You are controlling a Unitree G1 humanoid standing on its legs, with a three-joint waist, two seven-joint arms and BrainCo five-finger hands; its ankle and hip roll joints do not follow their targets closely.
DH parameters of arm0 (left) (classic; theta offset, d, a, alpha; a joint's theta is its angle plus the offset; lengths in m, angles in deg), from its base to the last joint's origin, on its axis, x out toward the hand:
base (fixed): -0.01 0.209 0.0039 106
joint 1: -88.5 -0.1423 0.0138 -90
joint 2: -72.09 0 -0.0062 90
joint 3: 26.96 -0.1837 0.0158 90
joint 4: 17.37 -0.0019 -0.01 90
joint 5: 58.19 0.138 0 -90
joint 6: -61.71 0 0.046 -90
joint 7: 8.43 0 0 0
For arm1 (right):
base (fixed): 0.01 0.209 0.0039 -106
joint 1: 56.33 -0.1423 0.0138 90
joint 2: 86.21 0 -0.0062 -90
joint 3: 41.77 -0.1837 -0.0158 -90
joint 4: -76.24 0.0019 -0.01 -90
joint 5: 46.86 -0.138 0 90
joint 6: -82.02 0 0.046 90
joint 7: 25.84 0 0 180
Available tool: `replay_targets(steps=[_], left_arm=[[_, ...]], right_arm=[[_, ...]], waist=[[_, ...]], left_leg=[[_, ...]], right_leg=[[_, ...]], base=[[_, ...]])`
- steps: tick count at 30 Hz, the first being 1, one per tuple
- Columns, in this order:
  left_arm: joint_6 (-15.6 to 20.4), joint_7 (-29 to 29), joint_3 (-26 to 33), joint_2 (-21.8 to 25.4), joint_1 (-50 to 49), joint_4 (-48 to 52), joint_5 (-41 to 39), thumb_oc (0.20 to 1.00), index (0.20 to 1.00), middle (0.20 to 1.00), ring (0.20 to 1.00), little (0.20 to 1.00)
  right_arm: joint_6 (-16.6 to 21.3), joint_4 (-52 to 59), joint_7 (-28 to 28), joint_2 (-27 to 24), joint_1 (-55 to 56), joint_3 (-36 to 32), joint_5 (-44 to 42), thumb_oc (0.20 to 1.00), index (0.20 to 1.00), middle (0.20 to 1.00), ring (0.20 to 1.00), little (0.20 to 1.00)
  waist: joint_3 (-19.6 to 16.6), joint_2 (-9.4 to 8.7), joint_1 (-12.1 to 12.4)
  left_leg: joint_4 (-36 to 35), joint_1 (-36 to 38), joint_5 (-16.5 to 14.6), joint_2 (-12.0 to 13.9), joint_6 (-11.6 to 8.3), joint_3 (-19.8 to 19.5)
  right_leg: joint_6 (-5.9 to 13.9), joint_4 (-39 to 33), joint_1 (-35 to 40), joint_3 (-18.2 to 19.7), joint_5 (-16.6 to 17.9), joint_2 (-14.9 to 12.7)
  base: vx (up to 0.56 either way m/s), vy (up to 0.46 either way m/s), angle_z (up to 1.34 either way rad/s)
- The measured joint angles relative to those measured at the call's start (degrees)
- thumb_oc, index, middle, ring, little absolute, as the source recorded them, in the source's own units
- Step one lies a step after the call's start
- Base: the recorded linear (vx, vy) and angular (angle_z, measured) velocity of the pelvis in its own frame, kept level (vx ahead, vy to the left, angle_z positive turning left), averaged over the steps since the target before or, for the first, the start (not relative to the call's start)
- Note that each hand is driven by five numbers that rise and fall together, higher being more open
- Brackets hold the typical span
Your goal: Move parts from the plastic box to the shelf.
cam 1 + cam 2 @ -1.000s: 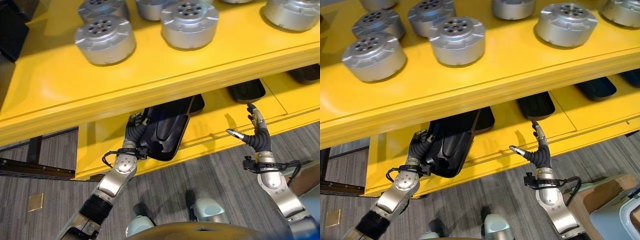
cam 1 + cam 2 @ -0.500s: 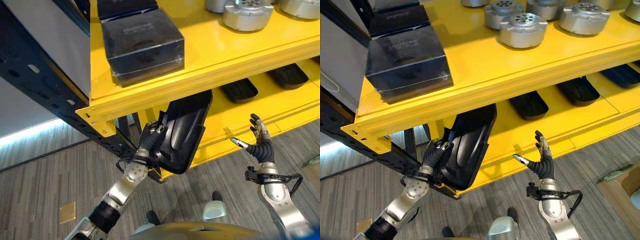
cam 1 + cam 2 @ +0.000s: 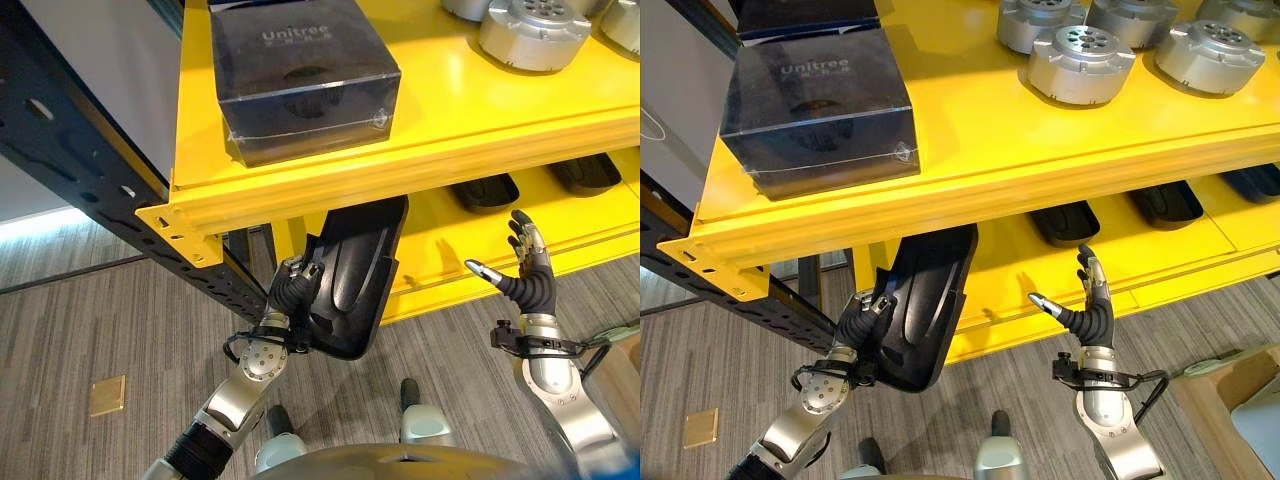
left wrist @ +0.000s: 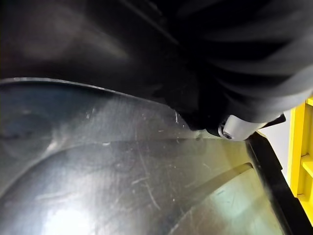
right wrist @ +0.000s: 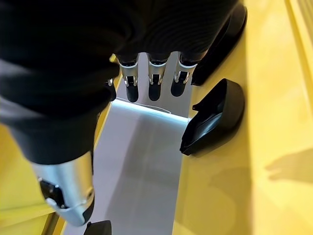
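Fingers (image 3: pixel 291 272) of left hand (image 3: pixel 287 297) grip black part (image 3: pixel 355 270)

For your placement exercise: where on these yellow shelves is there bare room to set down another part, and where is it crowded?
Free: the lower shelf between the black part in the left hand and the nearest black tray. Also the upper shelf between the dark box and the silver discs. Crowded: among those discs.

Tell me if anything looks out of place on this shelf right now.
The black part in the left hand juts out over the lower shelf edge, while the other black parts lie flat on it.
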Motion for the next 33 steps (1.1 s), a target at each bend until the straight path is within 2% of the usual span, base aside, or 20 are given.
replay_targets(steps=[6, 9, 10, 12, 13, 15, 18, 20, 21, 22, 23, 24, 25, 26, 27, 28, 29, 31, 32, 33], left_arm=[[0.01, 1.26, 0.19, 0.32, -0.74, 0.00, -0.04, 0.200, 0.200, 0.200, 0.200, 0.200], [0.12, 0.81, 0.07, 0.04, 0.91, -1.85, -0.02, 0.200, 0.200, 0.200, 0.200, 0.200], [0.13, -0.11, -0.59, -0.24, 2.97, -4.05, 0.28, 0.200, 0.200, 0.200, 0.200, 0.200], [-0.01, -0.59, -2.03, -0.05, 4.75, -5.42, 1.14, 0.200, 0.200, 0.200, 0.200, 0.200], [-0.22, -0.76, -2.32, 0.03, 4.59, -5.34, 1.16, 0.200, 0.200, 0.200, 0.200, 0.200], [-0.22, -1.07, -2.33, -0.07, 3.82, -5.45, 1.10, 0.200, 0.200, 0.200, 0.200, 0.200], [-0.19, -0.17, -1.46, 0.87, 3.42, -5.74, 0.69, 0.200, 0.200, 0.200, 0.200, 0.200], [-0.21, 0.19, 0.91, 2.64, 3.34, -6.25, -0.18, 0.200, 0.200, 0.200, 0.200, 0.200], [0.00, 0.54, 2.79, 3.97, 3.27, -6.81, -0.68, 0.200, 0.200, 0.200, 0.200, 0.200], [0.19, 1.90, 4.63, 1.41, 3.18, -8.99, -1.69, 0.200, 0.200, 0.200, 0.200, 0.200], [0.09, 2.80, 5.52, 0.50, 2.47, -9.35, -1.97, 0.200, 0.200, 0.200, 0.200, 0.200], [0.09, 3.47, 5.80, 0.16, 1.86, -9.30, -2.35, 0.200, 0.200, 0.200, 0.200, 0.200], [0.10, 3.85, 5.78, -0.07, 1.49, -9.29, -2.37, 0.200, 0.200, 0.200, 0.200, 0.200], [0.13, 4.00, 5.54, -0.52, 0.67, -9.20, -2.37, 0.200, 0.200, 0.200, 0.200, 0.200], [0.18, 3.98, 5.19, -1.16, -0.61, -8.96, -2.39, 0.200, 0.200, 0.200, 0.200, 0.200], [0.24, 3.75, 4.49, -1.67, -1.14, -8.81, -2.40, 0.200, 0.200, 0.200, 0.200, 0.200], [0.26, 3.49, 3.21, -2.43, -1.19, -8.80, -2.40, 0.200, 0.200, 0.200, 0.200, 0.200], [0.60, 3.08, 1.44, -2.51, -1.03, -8.78, -2.57, 0.200, 0.200, 0.200, 0.200, 0.200], [0.83, 2.46, 1.31, -2.55, -0.36, -8.73, -3.48, 0.200, 0.200, 0.200, 0.200, 0.200], [1.03, 2.48, 1.45, -2.27, -0.05, -8.66, -3.65, 0.200, 0.200, 0.200, 0.200, 0.200]], right_arm=[[0.10, 0.35, -10.80, -4.06, -3.71, 6.35, 0.22, 1.000, 1.000, 1.000, 1.000, 1.000], [-0.42, 0.26, -14.03, -4.20, -8.04, 10.52, 0.20, 1.000, 1.000, 1.000, 1.000, 1.000], [-0.08, 0.14, -14.45, -3.23, -8.73, 10.69, 0.15, 1.000, 1.000, 1.000, 1.000, 1.000], [0.34, 0.00, -15.18, -3.08, -8.45, 11.30, 0.16, 1.000, 1.000, 1.000, 1.000, 1.000], [0.49, -0.02, -15.76, -2.87, -7.67, 11.30, 0.15, 1.000, 1.000, 1.000, 1.000, 1.000], [1.09, -0.35, -16.27, -2.21, -7.40, 11.32, 0.15, 1.000, 1.000, 1.000, 1.000, 1.000], [1.73, -3.49, -16.87, 1.04, -10.75, 13.76, 0.24, 1.000, 1.000, 1.000, 1.000, 1.000], [1.76, -3.66, -18.42, 0.63, -11.73, 15.44, 0.26, 1.000, 1.000, 1.000, 1.000, 1.000], [1.81, -3.55, -18.99, 0.21, -12.00, 15.44, 0.10, 1.000, 1.000, 1.000, 1.000, 1.000], [1.72, -4.59, -19.58, -1.51, -13.79, 15.32, 0.01, 1.000, 1.000, 1.000, 1.000, 1.000], [1.50, -4.51, -20.15, -2.62, -14.72, 15.05, -0.07, 1.000, 1.000, 1.000, 1.000, 1.000], [1.28, -4.41, -20.50, -3.51, -15.24, 15.07, -0.24, 1.000, 1.000, 1.000, 1.000, 1.000], [0.83, -4.04, -21.06, -4.61, -15.48, 14.98, -0.48, 1.000, 1.000, 1.000, 1.000, 1.000], [0.40, -3.05, -21.60, -5.28, -14.78, 14.20, -0.55, 1.000, 1.000, 1.000, 1.000, 1.000], [0.24, -2.08, -21.82, -5.81, -13.76, 13.55, -0.60, 1.000, 1.000, 1.000, 1.000, 1.000], [0.22, -0.60, -21.74, -6.09, -11.88, 12.28, -0.59, 1.000, 1.000, 1.000, 1.000, 1.000], [0.21, 1.15, -21.39, -6.08, -8.79, 10.47, -0.58, 1.000, 1.000, 1.000, 1.000, 1.000], [-0.18, 1.98, -19.99, -5.73, -6.33, 9.97, -0.42, 1.000, 1.000, 1.000, 1.000, 1.000], [-0.40, 1.72, -19.06, -5.23, -6.84, 10.41, 0.16, 1.000, 1.000, 1.000, 1.000, 1.000], [-0.24, 0.76, -18.76, -5.09, -7.86, 11.02, 0.24, 1.000, 1.000, 1.000, 1.000, 1.000]], waist=[[0.56, -1.17, 1.20], [1.90, -3.73, 4.32], [2.25, -4.35, 4.04], [2.69, -4.22, 4.13], [2.57, -4.56, 3.95], [1.94, -5.54, 4.68], [2.47, -4.20, 6.30], [2.68, -3.46, 6.85], [1.94, -4.84, 7.70], [2.52, -1.18, 8.13], [2.71, 0.05, 8.48], [2.72, 0.18, 8.49], [2.73, -0.44, 8.54], [2.82, -0.81, 8.85], [2.64, -0.69, 8.84], [2.73, -0.93, 7.98], [2.70, -0.88, 5.95], [1.79, -1.40, 4.89], [1.15, -1.35, 4.46], [1.07, -1.17, 4.83]], left_leg=[[1.09, 2.29, -2.71, -1.26, 0.48, -0.03], [5.42, 1.67, -7.54, -4.01, 2.16, -5.68], [9.14, -0.09, -9.96, -3.46, 1.52, -6.76], [10.82, -1.00, -10.76, -1.89, 1.45, -9.06], [10.73, -1.05, -10.52, -1.65, 1.57, -9.52], [10.55, -1.07, -9.93, -0.90, 1.51, -10.26], [10.59, -2.06, -9.60, 1.30, 0.60, -12.63], [8.69, -1.94, -7.24, 3.80, -1.73, -15.79], [8.07, -1.94, -6.39, 4.63, -2.61, -16.34], [8.11, -2.31, -4.71, 7.97, -0.75, -16.65], [8.75, -3.67, -1.63, 9.21, 2.44, -15.14], [8.80, -5.01, 3.26, 9.39, 4.35, -14.42], [8.58, -6.27, 9.68, 9.46, 4.72, -14.18], [8.27, -6.28, 13.65, 9.76, 4.56, -13.02], [8.54, -6.23, 15.59, 9.91, 4.78, -10.70], [8.74, -7.15, 17.67, 10.39, 4.99, -5.67], [10.71, -9.23, 17.76, 10.69, 4.15, 1.12], [15.12, -10.50, 9.93, 10.52, 3.27, 11.05], [12.11, -8.17, 5.06, 6.64, 3.07, 12.88], [7.61, -5.89, 3.49, 5.27, 3.39, 10.67]], right_leg=[[-0.07, 1.07, -0.31, 4.32, 0.02, -0.50], [-0.67, 4.95, -2.36, 5.69, 0.08, -1.22], [-0.62, 8.30, -3.55, 5.65, 0.11, -1.42], [0.22, 18.48, -9.17, 6.97, 0.28, -1.10], [-0.05, 19.87, -10.16, 7.79, -0.08, -1.16], [-0.06, 17.17, -9.61, 9.46, -0.19, -3.20], [2.26, 7.47, -8.31, 14.06, 1.59, -6.90], [2.60, 1.58, -4.10, 12.82, 1.39, -4.19], [3.03, 2.30, -3.72, 11.02, 0.48, -1.64], [1.28, 5.24, -4.57, 8.49, 0.09, 0.80], [-0.38, 6.79, -5.71, 7.69, -0.90, 2.21], [-1.64, 8.10, -6.44, 6.56, -1.66, 2.60], [-3.41, 11.06, -7.68, 4.61, -3.46, 2.62], [-4.71, 11.87, -6.97, 3.35, -4.88, 2.66], [-6.03, 12.44, -6.42, 2.02, -5.75, 2.96], [-6.79, 12.24, -5.28, -0.60, -6.53, 2.69], [-7.38, 10.94, -3.42, -4.97, -6.81, 2.44], [-8.24, 8.41, -1.83, -9.37, -6.46, 3.00], [-7.84, 7.97, -2.18, -10.16, -5.91, 4.16], [-7.84, 8.87, -3.74, -9.53, -5.91, 5.37]], base=[[0.04, 0.212, -0.30], [0.00, 0.022, -0.55], [0.07, -0.193, -0.17], [0.11, -0.226, 0.17], [0.12, -0.361, 0.26], [0.14, -0.509, 0.29], [0.12, -0.455, 0.24], [0.01, -0.460, 0.70], [-0.04, -0.435, 0.55], [-0.03, -0.461, 0.27], [-0.02, -0.362, 0.18], [0.01, -0.352, 0.31], [0.03, -0.270, 0.45], [0.05, -0.300, 0.46], [-0.01, -0.278, 0.60], [-0.03, -0.212, 1.19], [-0.10, -0.156, 1.55], [-0.05, -0.065, 1.33], [-0.02, -0.021, 0.57], [0.00, 0.000, 0.00]])
